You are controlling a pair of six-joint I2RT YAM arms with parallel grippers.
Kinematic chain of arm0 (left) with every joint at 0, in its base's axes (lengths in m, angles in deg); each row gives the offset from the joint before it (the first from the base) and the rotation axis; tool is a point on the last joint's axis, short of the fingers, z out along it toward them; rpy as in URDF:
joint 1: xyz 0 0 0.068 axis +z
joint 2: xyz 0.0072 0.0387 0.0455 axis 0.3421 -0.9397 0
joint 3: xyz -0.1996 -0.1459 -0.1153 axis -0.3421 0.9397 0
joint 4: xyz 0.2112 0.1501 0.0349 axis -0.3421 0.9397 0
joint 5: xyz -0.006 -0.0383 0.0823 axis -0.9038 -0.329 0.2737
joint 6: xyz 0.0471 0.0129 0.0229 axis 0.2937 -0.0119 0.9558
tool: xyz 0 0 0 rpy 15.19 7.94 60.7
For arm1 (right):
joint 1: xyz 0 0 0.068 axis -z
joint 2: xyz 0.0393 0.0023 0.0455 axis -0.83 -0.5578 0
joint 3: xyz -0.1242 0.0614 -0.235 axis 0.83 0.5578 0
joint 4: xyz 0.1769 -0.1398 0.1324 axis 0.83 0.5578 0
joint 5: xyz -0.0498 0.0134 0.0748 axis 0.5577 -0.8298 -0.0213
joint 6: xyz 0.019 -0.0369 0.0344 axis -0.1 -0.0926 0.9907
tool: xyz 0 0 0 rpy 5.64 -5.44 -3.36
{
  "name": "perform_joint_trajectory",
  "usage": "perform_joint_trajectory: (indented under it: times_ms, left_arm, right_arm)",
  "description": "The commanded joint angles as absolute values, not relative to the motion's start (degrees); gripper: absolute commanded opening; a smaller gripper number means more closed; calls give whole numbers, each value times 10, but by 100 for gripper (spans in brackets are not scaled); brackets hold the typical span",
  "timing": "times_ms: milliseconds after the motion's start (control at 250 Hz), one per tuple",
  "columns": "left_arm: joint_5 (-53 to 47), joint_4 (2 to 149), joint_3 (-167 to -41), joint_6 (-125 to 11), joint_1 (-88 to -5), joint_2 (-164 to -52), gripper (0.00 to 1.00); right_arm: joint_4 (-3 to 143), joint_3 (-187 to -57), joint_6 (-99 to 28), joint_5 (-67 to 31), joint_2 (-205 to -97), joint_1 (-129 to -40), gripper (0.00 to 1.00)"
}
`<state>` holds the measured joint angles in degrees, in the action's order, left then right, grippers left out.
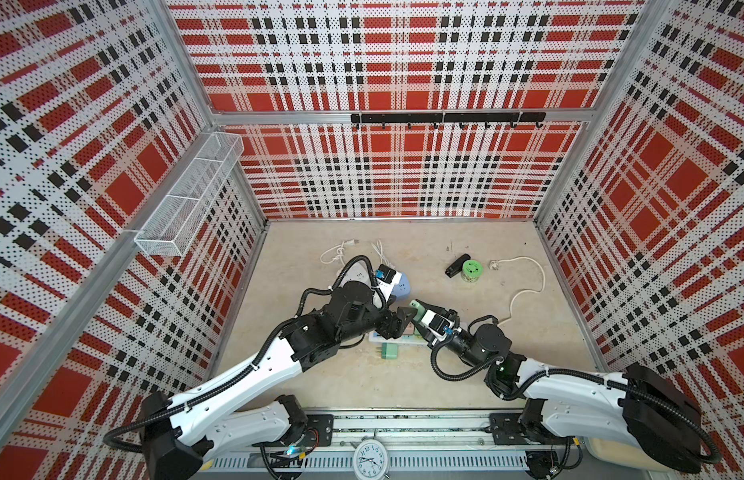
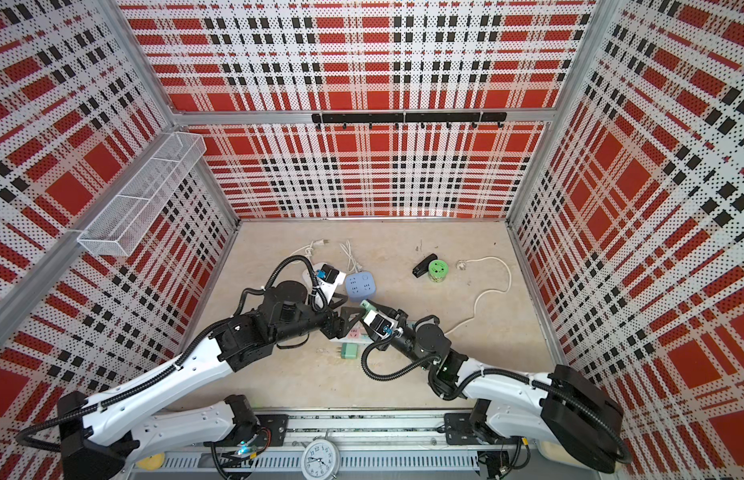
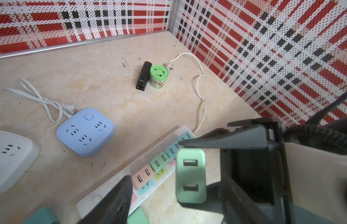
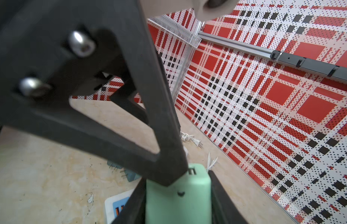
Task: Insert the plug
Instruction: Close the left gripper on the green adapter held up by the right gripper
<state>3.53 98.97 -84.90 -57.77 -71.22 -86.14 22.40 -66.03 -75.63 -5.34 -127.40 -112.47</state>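
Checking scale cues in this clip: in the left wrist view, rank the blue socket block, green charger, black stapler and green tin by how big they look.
1. blue socket block
2. green charger, nearest the camera, so its rank is unsure
3. black stapler and green tin look alike: no ranking

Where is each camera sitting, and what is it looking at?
Top views: high above the front, looking down on the table; left arm and right arm show.
Left wrist: on the left arm, facing the strip; open left pincer shows.
Right wrist: on the right arm, facing the back wall; right pincer shows, shut on the plug.
Shared: both wrist views show the plug.
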Motion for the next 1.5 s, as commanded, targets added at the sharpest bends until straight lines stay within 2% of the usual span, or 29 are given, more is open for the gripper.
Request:
perform_joint_trajectory:
  times_ms: [0, 152, 300, 612, 656, 700, 792, 868, 960, 980, 992, 1193, 1429, 1497]
  left_arm:
    - [25, 993, -871, -573, -719, -871, 71]
    - [19, 994, -878, -571, -725, -889, 69]
    - [11, 997, -886, -570, -729, -903, 59]
    - [-7, 1000, -891, -570, -729, -914, 22]
    - [-9, 997, -892, -570, -729, -915, 16]
    - [-7, 997, -892, -570, -730, -915, 12]
    - [4, 993, -891, -556, -728, -912, 5]
    - [17, 990, -891, -550, -725, -906, 0]
    - [21, 984, -888, -546, -712, -894, 0]
    - [21, 983, -889, -545, -708, -892, 0]
    - [21, 982, -888, -545, -705, -890, 0]
    - [7, 981, -888, -536, -644, -874, 0]
    - [74, 993, -881, -461, -611, -874, 0]
    - [22, 976, -862, -389, -609, -873, 0]
  right_arm:
    - [196, -659, -754, -64, -1259, -1133, 0]
    - [191, -659, -754, -62, -1264, -1136, 0]
    - [182, -658, -754, -57, -1270, -1138, 0]
    - [176, -658, -750, -52, -1271, -1141, 0]
    - [177, -658, -748, -51, -1271, -1140, 6]
    - [176, -658, -746, -49, -1270, -1141, 17]
    - [176, -656, -740, -41, -1265, -1141, 56]
    - [178, -655, -735, -30, -1257, -1141, 69]
    - [186, -655, -728, -7, -1245, -1141, 84]
    - [188, -655, -726, -3, -1241, -1141, 97]
    - [191, -655, -725, 0, -1239, -1141, 100]
    - [198, -636, -715, 25, -1191, -1141, 100]
    - [162, -591, -711, 175, -1146, -1124, 100]
    - [173, -587, -688, 198, -1142, -1097, 100]
